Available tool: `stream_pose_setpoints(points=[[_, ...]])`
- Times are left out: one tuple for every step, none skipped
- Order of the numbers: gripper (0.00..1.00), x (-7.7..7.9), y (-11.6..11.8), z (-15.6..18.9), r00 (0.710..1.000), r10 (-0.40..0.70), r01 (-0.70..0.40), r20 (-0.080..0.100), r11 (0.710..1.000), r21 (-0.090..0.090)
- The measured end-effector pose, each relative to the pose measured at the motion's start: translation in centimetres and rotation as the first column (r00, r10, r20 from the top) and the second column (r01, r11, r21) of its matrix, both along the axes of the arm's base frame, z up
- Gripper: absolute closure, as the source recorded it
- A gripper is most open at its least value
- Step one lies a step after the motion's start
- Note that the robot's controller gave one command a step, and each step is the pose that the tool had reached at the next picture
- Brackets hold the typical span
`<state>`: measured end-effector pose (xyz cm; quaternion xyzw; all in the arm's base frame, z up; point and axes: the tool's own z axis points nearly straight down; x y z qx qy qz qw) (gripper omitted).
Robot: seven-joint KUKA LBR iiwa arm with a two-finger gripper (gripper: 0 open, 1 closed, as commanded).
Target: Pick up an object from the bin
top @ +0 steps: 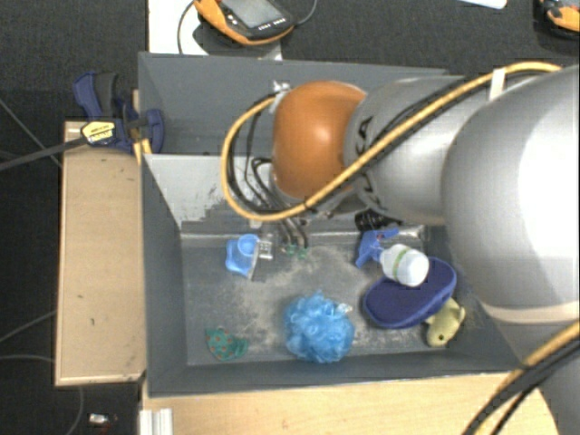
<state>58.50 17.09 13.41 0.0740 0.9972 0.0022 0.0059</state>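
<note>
Blue small cup [240, 255] near the bin's [163, 279] back wall, just beside the gripper [280, 242], jaws apart.

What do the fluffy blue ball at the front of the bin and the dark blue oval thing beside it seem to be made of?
The fluffy blue ball looks like gathered plastic mesh, as in a bath sponge: it shows ruffled, slightly glossy folds. The dark blue oval thing looks like matte foam or soft rubber, smooth and without shine; which of the two, I cannot tell.

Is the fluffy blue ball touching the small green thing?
Apart. Camera view shows a clear gap between the fluffy blue ball and the small green thing.
</note>
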Motion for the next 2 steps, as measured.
stream_pose_setpoints(points=[[0.00,0.4,-1.2,-3.5,0.989,0.145,-0.145,-0.010,0.989,-0.002],[0.00,0.4,-0.1,-6.1,0.999,-0.040,0.040,0.005,0.999,0.003]])
